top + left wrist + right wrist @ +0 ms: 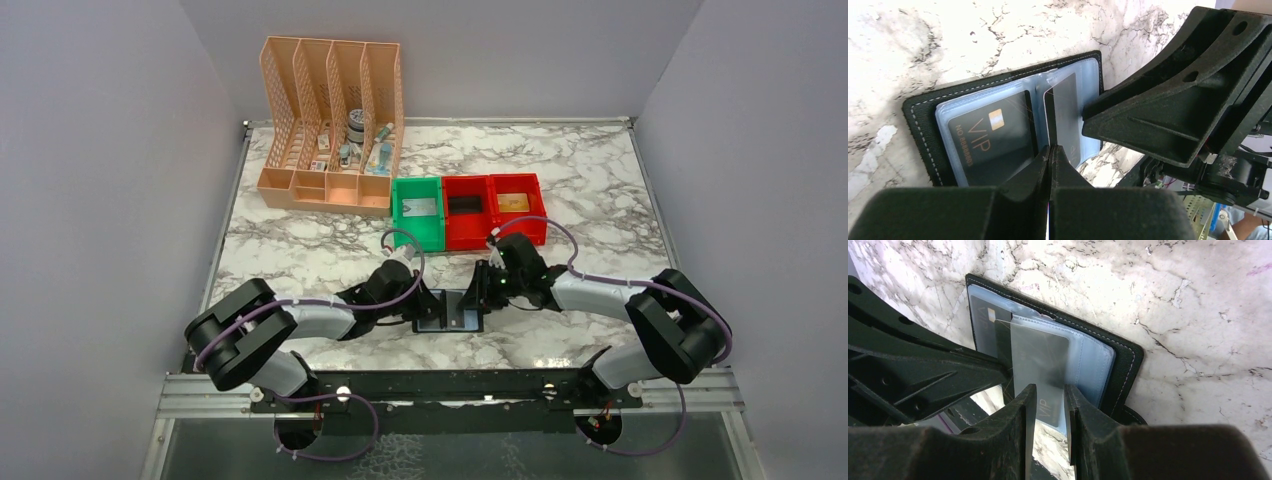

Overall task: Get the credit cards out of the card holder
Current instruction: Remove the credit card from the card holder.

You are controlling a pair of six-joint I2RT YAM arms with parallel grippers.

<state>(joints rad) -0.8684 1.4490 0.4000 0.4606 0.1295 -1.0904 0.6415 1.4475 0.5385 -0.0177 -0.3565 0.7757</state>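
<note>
**Operator:** Location of the task item?

**Technician:** The card holder [449, 311] lies open on the counter [600, 180] at 6 o'clock, close to the near edge. The left gripper [1050, 150] stands at its 9 o'clock and the right gripper [1049, 390] at its 3 o'clock. The two heads are just beside each other.

**Operator:** State of the jaws?

**Technician:** The left jaws are pressed together at the spine. Whether they pinch a clear sleeve cannot be told. The right jaws stand narrow, with a gap, over a loose sleeve leaf [1040, 357] that carries a second card [1045, 412] marked VIP. Nothing is visibly clamped. A dark VIP card [990, 137] sits in its pocket.

**Operator:** Likely faults from here?

**Technician:**
- The jaws catch the leaf and not the card, so the whole holder lifts or drags toward the near edge.
- The hold at the spine slips and the holder folds shut.
- The heads collide, since they work so close together.
- A glossy card slides out of a light grip.
</note>
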